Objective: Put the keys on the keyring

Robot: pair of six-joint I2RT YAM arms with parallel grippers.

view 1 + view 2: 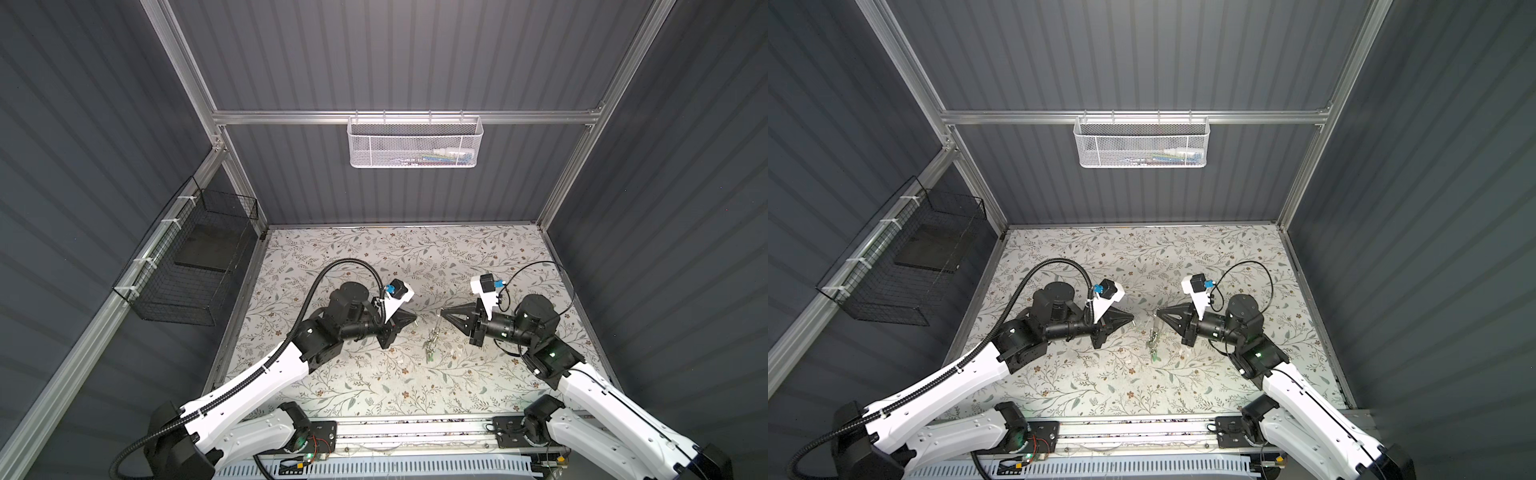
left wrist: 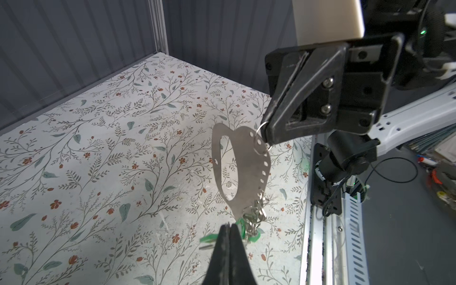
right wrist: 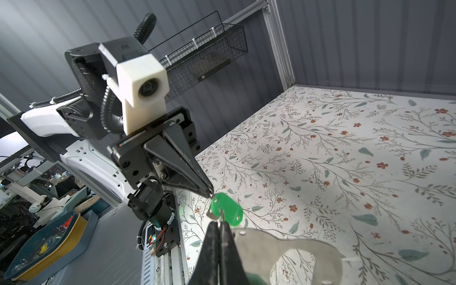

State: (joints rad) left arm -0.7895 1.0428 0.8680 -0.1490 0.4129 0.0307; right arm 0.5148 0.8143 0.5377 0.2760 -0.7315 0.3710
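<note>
Likely to go wrong by slipping: only a thin split ring [image 2: 259, 135] pinched in clenched right tool [image 2: 267, 137], with keyring [image 2: 248, 160] dangling from it over the middle of the surface [image 2: 98, 160], between both tools. Could also swing or twist if nudged by left tool [image 2: 228, 227], likewise clenched; gripping anything or not, cannot tell. Hangs long axis near vertical, keys [image 2: 254, 234] bunched at low end, pointing down.

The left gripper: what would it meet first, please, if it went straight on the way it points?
Most likely the keyring hanging from the right gripper, around its bunch of keys, though depth is unclear.
</note>
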